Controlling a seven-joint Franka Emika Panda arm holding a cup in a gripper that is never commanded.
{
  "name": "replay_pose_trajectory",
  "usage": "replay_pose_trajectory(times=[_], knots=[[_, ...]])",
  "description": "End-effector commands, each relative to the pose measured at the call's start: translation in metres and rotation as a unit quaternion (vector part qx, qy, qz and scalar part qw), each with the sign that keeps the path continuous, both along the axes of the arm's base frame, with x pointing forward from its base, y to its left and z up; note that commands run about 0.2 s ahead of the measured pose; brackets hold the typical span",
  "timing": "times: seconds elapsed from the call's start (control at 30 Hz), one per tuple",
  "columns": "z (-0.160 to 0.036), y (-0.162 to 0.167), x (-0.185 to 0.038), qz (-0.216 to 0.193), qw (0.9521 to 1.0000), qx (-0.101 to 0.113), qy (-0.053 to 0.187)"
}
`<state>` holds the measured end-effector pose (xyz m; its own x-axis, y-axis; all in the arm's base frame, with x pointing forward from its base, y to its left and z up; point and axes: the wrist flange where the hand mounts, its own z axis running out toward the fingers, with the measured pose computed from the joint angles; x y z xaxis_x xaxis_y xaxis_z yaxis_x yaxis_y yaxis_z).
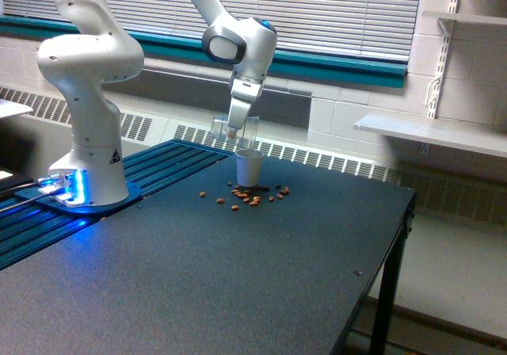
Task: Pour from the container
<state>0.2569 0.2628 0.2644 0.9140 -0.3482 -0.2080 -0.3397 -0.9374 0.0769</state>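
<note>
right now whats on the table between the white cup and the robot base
In the exterior view, a few brown pieces lie near the white cup; the rest toward the robot base is bare tabletop.

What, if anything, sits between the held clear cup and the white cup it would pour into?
Nothing visible. The clear cup, held by the gripper, hangs just above the white cup with only open air between them. Brown pieces lie scattered on the table around its base.

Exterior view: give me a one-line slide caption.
Franka arm's gripper holds the clear plastic cup just above a white paper cup, brown nut pieces scattered on the dark table.
</note>
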Motion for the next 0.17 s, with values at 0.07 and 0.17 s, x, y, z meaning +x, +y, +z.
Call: replay_pose_trajectory(times=[0.07,0.17], knots=[[0.0099,0.0044,-0.0025,0.005,0.9999,-0.005,-0.011],[0.0116,0.0048,-0.0031,0.006,0.9999,-0.003,-0.012]])
